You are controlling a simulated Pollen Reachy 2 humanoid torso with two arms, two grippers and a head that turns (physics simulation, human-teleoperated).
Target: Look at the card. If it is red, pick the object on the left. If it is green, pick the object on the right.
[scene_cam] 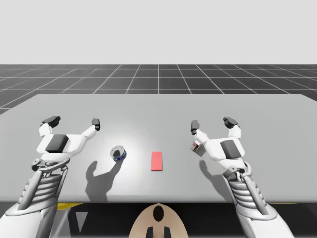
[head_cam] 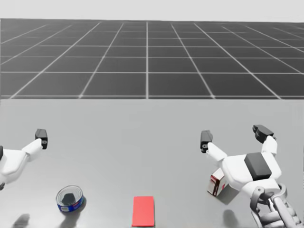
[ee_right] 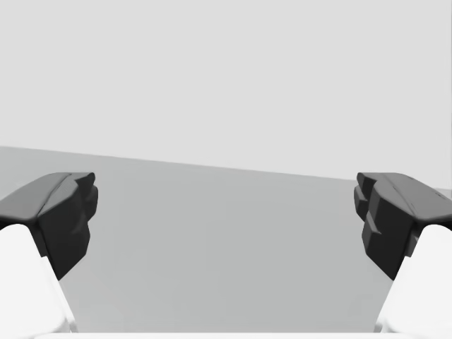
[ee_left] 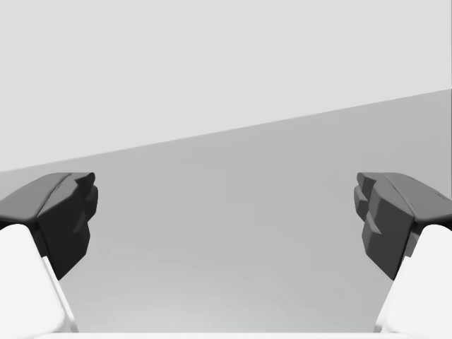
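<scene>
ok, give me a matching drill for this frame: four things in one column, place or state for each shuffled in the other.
Things:
1. red card
2. short blue can
3. small white and red box
4. left gripper

Place or state:
A. right of the card
B. lying flat between the other two objects
C. open, holding nothing
D. left of the card

Pairs: 1-B, 2-D, 3-A, 4-C

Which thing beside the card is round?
The blue can, left of the red card; the red-and-white box on the right has flat sides.
</scene>
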